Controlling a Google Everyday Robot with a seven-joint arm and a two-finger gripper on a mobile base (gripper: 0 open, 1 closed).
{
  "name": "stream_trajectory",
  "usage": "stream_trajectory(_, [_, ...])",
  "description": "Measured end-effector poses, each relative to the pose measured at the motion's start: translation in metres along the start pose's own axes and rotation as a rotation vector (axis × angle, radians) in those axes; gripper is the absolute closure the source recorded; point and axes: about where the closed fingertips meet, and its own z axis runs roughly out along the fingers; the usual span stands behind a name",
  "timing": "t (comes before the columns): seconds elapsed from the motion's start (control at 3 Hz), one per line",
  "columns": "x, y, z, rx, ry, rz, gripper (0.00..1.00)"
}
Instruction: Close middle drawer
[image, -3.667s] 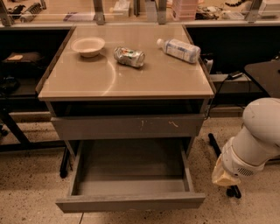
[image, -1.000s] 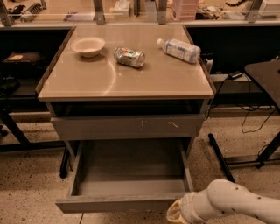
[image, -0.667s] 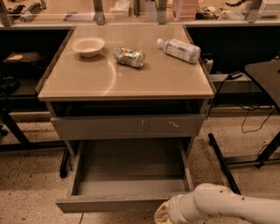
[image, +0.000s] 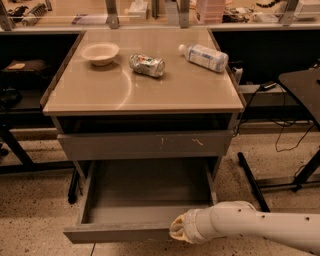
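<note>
The middle drawer (image: 117, 233) is pulled far out from the cabinet, low in the camera view. It is wide and shallow, with a plain grey front and a bare grey inside (image: 150, 187). My white arm (image: 260, 230) reaches in from the lower right. My gripper (image: 176, 231) is at the arm's cream-coloured end, against the right part of the drawer's front edge. Its tip is visible at the drawer front.
Above the open drawer is a shut grey drawer front with pale scratch marks (image: 145, 145). On the beige cabinet top (image: 165, 92) are a white bowl (image: 100, 52), a crushed can (image: 146, 65) and a plastic bottle (image: 203, 56). A black table leg (image: 252, 181) and cables stand to the right.
My arm has come down from the right of the cabinet and slid left along the floor side to the drawer's front edge. The drawer stands just as far out.
</note>
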Motion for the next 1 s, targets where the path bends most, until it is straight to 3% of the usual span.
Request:
stream_trajectory(0.33, [0.006, -0.008, 0.000, 0.018, 0.012, 0.008, 1.00])
stream_trajectory(0.67, [0.049, 0.000, 0.000, 0.013, 0.048, 0.094, 1.00])
stream_trajectory(1.0, [0.059, 0.003, -0.001, 0.011, 0.060, 0.106, 0.81])
